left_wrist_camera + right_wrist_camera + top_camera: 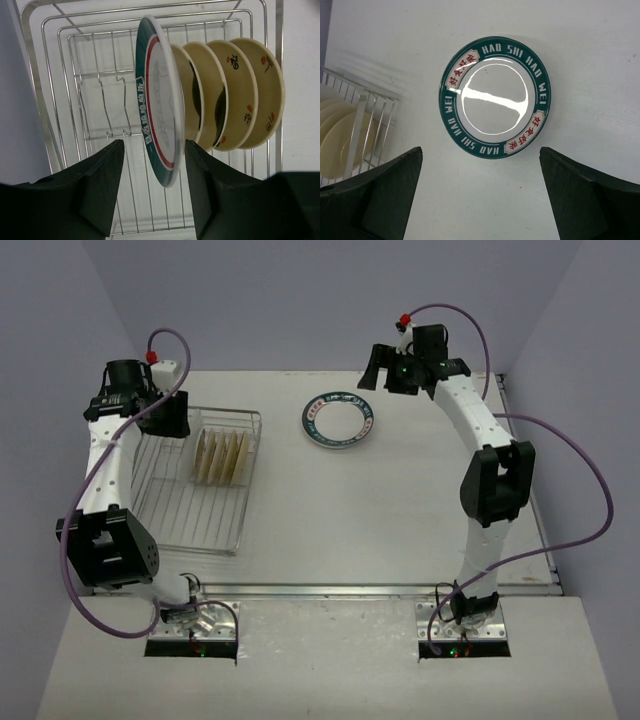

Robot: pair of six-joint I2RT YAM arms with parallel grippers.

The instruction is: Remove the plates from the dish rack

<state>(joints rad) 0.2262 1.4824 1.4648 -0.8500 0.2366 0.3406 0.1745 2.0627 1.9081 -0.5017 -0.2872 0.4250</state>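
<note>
The silver wire dish rack [190, 502] lies at the left of the table. One white plate with a teal rim and red ring [156, 100] stands upright in it, with several tan plates [240, 95] behind; they show as cream slivers in the top view [222, 455]. My left gripper [153, 146] is open, its fingers either side of the teal-rimmed plate's lower edge, not touching. It is over the rack's back left [172, 420]. Another teal-rimmed plate [339, 421] lies flat on the table. My right gripper [480, 152] is open and empty above it [383, 368].
The rack's rim [362, 125] and its tan plates [337, 137] show at the left of the right wrist view. The flat plate [495, 97] lies to the right of the rack. Walls close in the table at back and sides.
</note>
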